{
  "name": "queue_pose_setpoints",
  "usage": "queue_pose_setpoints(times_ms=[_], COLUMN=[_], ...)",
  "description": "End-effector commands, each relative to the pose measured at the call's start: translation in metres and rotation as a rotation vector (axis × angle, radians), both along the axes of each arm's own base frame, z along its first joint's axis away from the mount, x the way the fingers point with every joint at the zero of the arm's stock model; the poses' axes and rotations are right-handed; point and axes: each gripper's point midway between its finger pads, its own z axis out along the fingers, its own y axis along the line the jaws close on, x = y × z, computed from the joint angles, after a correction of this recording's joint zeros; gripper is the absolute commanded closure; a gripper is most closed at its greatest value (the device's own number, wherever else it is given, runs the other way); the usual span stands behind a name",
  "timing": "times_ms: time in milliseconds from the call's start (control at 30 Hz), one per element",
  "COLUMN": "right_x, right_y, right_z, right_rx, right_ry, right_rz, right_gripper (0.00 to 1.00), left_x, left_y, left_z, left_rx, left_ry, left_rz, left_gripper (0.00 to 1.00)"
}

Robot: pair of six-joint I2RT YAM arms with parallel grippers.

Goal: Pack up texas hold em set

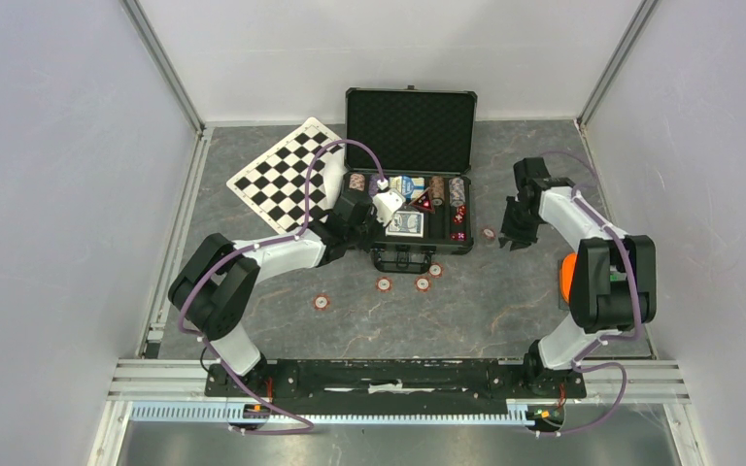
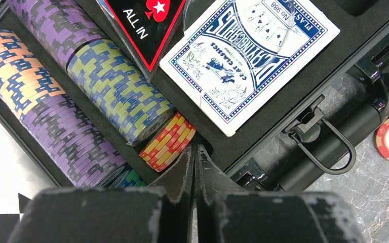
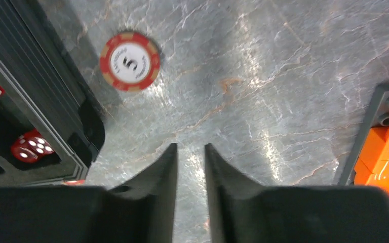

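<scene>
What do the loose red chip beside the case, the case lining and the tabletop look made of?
Chip: probably plastic or clay composite, matte, with a printed white centre marked 5. Lining: seemingly black foam, matte and finely textured. Tabletop: grey, pale-veined, with soft glare; stone or printed laminate, cannot tell.
</scene>
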Motion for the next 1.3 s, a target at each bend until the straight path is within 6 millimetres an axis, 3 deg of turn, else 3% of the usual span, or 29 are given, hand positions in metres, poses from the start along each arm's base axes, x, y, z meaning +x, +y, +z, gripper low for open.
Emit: queue_pose_setpoints(times_ms=[0, 67, 100, 200, 333, 667, 767, 1267], right_x=[0.002, 0.015, 0.021, 0.034, 0.043, 0.068, 0.073, 0.065], right_y=[0.004, 0.006, 0.006, 0.005, 0.014, 0.021, 0.021, 0.027], right_z=[0.003, 0.012, 0.016, 0.020, 0.012, -0.002, -0.005, -0.030], right_rx=[0.009, 0.020, 0.019, 0.011, 0.029, -0.004, -0.029, -0.093], right_ry=[-0.025, -0.065, -0.080, -0.093, -0.088, -0.073, -0.058, 0.008], right_rz=[0.018, 0.011, 0.005, -0.004, 0.003, -0.003, -0.018, -0.008], right_gripper=[0.57, 0.36, 0.32, 0.26, 0.19, 0.21, 0.26, 0.30], left_x=[-0.007, -0.007, -0.007, -0.006, -0.006, -0.007, -0.007, -0.007], left_y=[-0.016, -0.017, -0.017, -0.017, -0.016, -0.016, -0.017, -0.017], left_z=[0.013, 0.012, 0.013, 0.012, 0.013, 0.013, 0.013, 0.012], left_rx=[-0.073, -0.073, -0.074, -0.076, -0.073, -0.075, -0.078, -0.075], left_ry=[0.005, 0.007, 0.007, 0.007, 0.004, 0.003, 0.005, 0.007], left_rz=[-0.028, -0.029, -0.030, -0.029, -0.028, -0.030, -0.032, -0.030], left_gripper=[0.94, 0.94, 0.94, 0.94, 0.94, 0.94, 0.94, 0.94])
